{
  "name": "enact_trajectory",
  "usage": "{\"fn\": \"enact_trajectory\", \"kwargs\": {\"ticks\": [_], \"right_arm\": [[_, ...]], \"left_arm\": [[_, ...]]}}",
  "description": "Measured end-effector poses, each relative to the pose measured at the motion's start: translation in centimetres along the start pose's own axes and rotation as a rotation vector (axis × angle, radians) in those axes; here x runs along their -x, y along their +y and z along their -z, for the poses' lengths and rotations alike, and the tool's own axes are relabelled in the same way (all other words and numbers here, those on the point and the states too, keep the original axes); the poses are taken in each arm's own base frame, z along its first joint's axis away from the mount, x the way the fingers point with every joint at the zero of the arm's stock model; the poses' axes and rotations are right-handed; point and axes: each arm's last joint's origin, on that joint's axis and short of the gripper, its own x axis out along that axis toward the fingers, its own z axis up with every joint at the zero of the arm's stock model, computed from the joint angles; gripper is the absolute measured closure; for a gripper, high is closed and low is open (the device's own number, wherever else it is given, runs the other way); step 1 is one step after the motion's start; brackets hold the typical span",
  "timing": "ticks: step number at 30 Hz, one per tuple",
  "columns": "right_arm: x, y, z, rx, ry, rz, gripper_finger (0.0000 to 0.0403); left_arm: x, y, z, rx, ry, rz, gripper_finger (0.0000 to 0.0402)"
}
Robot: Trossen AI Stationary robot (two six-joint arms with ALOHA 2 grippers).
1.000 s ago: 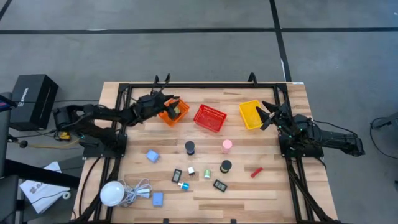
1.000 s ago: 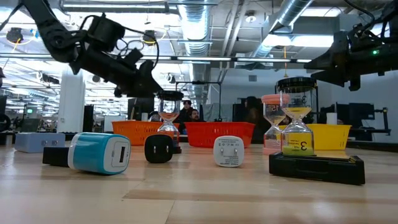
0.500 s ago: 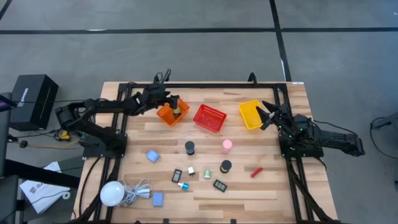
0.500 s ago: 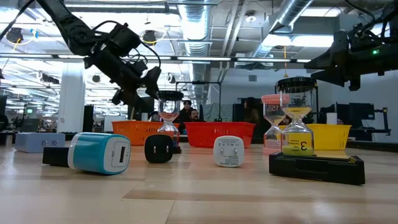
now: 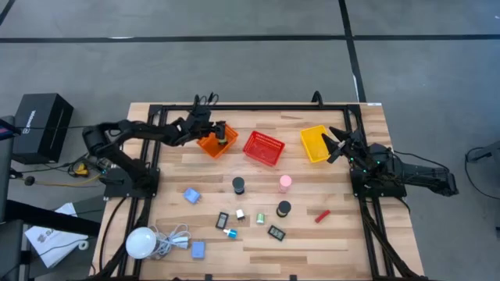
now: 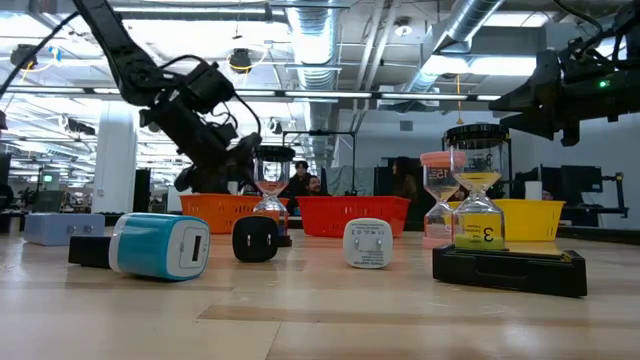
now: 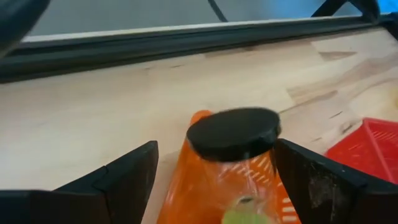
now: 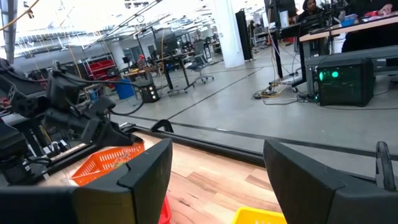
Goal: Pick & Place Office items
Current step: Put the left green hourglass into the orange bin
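1. The left pincer [image 5: 205, 129] is held wide open and empty over the orange basket [image 5: 211, 144], where a black-capped sand timer [image 7: 234, 134] stands.
2. The right pincer [image 5: 334, 145] is parked open, gripping nothing, beside the yellow basket [image 5: 313, 144].
3. Remaining office items [image 5: 238, 185] are scattered over the bench [image 5: 312, 242].

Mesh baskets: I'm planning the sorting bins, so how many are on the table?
3, in a row along the far side: orange basket by the left gripper, red basket in the middle, yellow basket by the right gripper.
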Motion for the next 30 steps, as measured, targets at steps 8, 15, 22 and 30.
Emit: {"fn": "enact_trajectory", "kwargs": {"ticks": [8,15,22,30], "right_arm": [[0.0,0.0,0.0,0.0,0.0,0.0,0.0159],[0.0,0.0,0.0,0.0,0.0,0.0,0.0159],[0.0,-0.01,0.03,0.002,0.002,0.001,0.0159],[0.0,-0.01,0.03,0.003,0.004,0.001,0.0159]], "left_arm": [[-0.81,-0.22,-0.08,0.014,-0.052,0.034,0.0097],[-1.11,-0.15,0.23,0.01,-0.039,0.029,0.0119],[-1.02,-0.27,0.0,0.012,-0.058,0.04,0.0176],[-1.01,-0.38,-0.16,0.011,-0.072,0.054,0.019]]}}
